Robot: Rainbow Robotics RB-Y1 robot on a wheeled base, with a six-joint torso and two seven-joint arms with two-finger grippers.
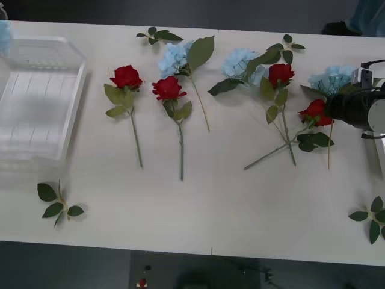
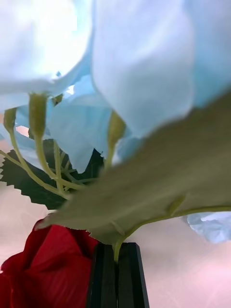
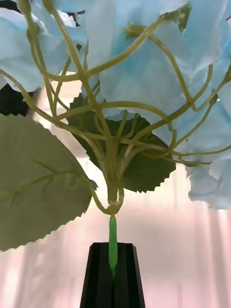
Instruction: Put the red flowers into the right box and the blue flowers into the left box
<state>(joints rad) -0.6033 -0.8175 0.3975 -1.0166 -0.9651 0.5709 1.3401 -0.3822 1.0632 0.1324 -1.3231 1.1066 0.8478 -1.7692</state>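
The right hand (image 2: 117, 269), black fingers clenched on the thin green stem of a pale blue fluffy flower (image 1: 329, 80), sits at 3 o'clock on the pale bench (image 1: 210, 205). The shallow white translucent left box (image 1: 36, 99) lies far off at 9 o'clock. The left hand (image 3: 113, 272) also grips a blue flower stem (image 3: 112, 240).

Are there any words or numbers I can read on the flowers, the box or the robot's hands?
None. No words, numbers or signs can be read on the red flowers, the blue flowers, the left box, or either black gripper: right gripper, left gripper.
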